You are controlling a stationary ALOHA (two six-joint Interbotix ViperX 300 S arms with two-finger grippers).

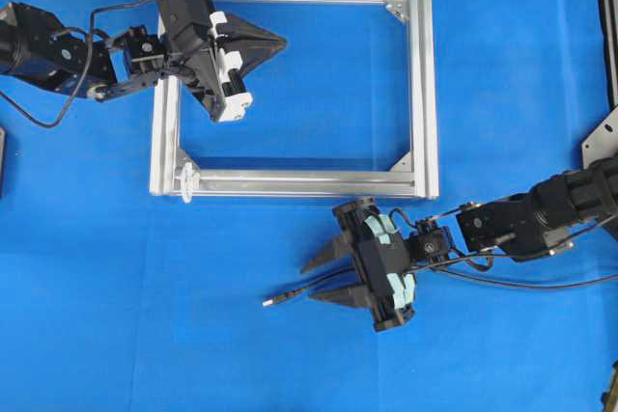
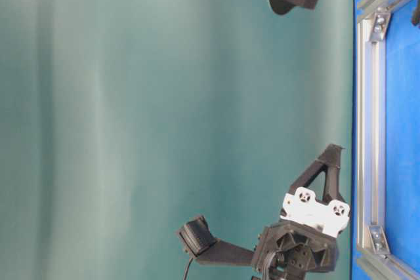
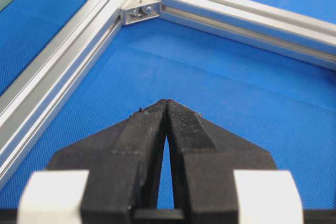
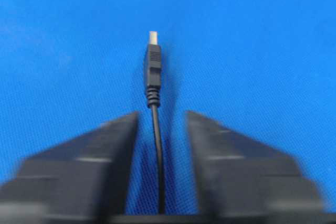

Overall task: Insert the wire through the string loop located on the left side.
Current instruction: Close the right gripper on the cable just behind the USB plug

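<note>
The wire (image 1: 294,294) lies on the blue cloth below the silver frame (image 1: 425,94), its plug (image 4: 153,69) with the pale tip pointing left. My right gripper (image 1: 309,285) straddles the wire just behind the plug. Its jaws are blurred and narrow, with blue cloth showing on both sides of the wire in the right wrist view (image 4: 161,114). The string loop (image 1: 187,180) is a tiny whitish ring at the frame's lower-left corner. My left gripper (image 1: 283,42) hovers over the frame's upper left, shut and empty, its tips pressed together (image 3: 166,102).
The frame's rails and corner bracket (image 3: 139,9) lie ahead of the left gripper. A metal bracket (image 1: 601,142) sits at the right edge of the table. A teal backdrop (image 2: 164,109) stands behind the table.
</note>
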